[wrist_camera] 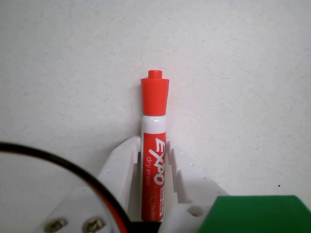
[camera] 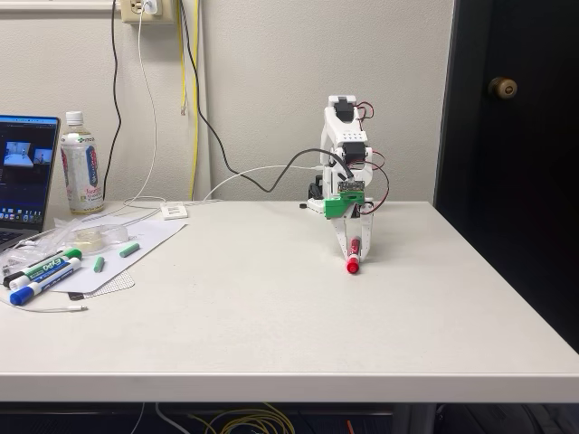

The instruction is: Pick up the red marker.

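Centrally, toward the table's (camera: 271,344) back edge, the gripper (wrist_camera: 153,162) clasps the red marker (wrist_camera: 154,145); its long axis runs straight between the jaws, cap pointing away toward the tabletop.

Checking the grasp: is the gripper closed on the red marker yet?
Yes, shut on it. In the wrist view both fingers press the red marker at its barrel; the gripper points down at the table.

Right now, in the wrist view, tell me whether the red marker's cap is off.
No. The red marker has its red cap on, pointing away between the fingers of the end effector.
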`<state>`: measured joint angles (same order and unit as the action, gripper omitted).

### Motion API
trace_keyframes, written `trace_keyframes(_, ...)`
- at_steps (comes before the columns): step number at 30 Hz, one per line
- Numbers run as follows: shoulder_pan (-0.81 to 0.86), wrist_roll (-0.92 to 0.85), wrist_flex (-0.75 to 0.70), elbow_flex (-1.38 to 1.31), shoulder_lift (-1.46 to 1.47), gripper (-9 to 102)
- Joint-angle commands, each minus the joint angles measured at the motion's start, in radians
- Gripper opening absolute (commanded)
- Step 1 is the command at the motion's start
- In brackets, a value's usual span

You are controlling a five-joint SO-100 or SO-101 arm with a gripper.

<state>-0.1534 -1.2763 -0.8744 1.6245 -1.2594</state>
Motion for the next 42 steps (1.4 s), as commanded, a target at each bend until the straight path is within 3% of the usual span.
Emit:
trace_keyframes(1, -0.011, 0.006, -0.002, -0.025, -0.029, 5)
trace_keyframes(21, -0.037, 0.184, -0.066, -0.032, -0.204, 4)
trace_keyframes(31, -0.043, 0.423, -0.014, -0.034, -0.456, 4)
trace_keyframes(42, 0.035, 0.801, 0.060, -0.034, -0.715, 4)
